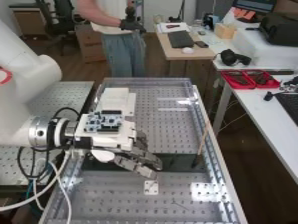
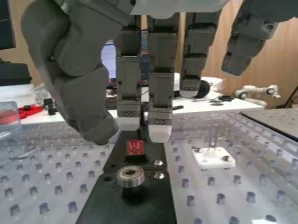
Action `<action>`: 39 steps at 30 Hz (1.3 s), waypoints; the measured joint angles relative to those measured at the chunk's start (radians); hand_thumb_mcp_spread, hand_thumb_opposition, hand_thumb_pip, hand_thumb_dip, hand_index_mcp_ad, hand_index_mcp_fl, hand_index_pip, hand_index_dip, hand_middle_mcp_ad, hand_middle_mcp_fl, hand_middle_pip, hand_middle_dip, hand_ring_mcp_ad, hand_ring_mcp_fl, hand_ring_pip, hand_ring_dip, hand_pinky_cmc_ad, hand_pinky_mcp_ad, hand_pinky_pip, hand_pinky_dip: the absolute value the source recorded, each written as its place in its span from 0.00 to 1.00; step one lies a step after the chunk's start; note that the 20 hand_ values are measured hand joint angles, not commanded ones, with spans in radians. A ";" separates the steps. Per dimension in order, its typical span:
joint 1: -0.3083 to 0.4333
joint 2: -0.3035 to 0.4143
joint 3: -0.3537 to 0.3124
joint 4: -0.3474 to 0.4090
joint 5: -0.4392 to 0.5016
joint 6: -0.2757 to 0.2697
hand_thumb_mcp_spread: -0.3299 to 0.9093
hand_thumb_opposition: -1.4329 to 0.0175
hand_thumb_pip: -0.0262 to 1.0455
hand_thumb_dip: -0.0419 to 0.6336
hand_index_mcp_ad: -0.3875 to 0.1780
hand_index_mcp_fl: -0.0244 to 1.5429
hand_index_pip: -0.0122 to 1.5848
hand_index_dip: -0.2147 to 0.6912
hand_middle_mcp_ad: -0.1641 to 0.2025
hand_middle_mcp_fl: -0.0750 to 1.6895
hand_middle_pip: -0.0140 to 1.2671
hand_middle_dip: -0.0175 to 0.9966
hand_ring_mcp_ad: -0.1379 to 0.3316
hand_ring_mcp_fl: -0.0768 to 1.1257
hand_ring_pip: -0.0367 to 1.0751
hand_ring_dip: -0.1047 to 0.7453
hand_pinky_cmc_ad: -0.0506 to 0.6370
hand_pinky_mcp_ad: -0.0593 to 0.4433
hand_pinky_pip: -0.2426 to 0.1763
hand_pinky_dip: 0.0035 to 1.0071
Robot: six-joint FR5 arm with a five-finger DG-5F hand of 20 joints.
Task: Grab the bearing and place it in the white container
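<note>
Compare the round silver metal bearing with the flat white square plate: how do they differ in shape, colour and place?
The bearing is a round metal ring, while the plate is flat and square. The bearing is shiny silver; the plate is plain white. The bearing sits raised on the long black bar, whereas the plate lies beside that bar on the perforated surface. Neither is touched by the dark grey fingers.

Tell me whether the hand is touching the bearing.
Apart. The wrist view shows a plain gap between the hand and the bearing, with part of the black bar visible between the fingertips and the bearing.
</note>
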 joint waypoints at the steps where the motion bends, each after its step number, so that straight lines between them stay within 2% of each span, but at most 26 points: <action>1: 0.001 0.000 -0.004 0.008 0.003 0.000 0.65 0.41 0.61 0.51 0.62 0.28 0.64 0.33 0.66 0.45 0.38 0.64 0.51 0.31 0.12 0.67 0.63 0.73 0.43 0.18; 10: 0.020 -0.008 -0.055 0.114 0.053 0.008 0.65 0.41 0.62 0.51 0.62 0.27 0.67 0.33 0.65 0.43 0.38 0.64 0.51 0.31 0.12 0.67 0.63 0.70 0.43 0.18; 15: 0.029 -0.014 -0.098 0.199 0.074 -0.005 0.65 0.41 0.62 0.50 0.62 0.27 0.69 0.33 0.63 0.43 0.38 0.64 0.50 0.31 0.12 0.67 0.63 0.70 0.43 0.18; 27: 0.043 -0.031 -0.129 0.255 0.096 -0.021 0.65 0.41 0.62 0.50 0.62 0.24 0.72 0.33 0.63 0.42 0.38 0.65 0.51 0.31 0.11 0.68 0.63 0.71 0.43 0.18; 39: 0.051 -0.042 -0.131 0.259 0.115 -0.053 0.66 0.41 0.62 0.50 0.62 0.24 0.74 0.33 0.62 0.42 0.39 0.65 0.50 0.32 0.12 0.70 0.63 0.70 0.43 0.18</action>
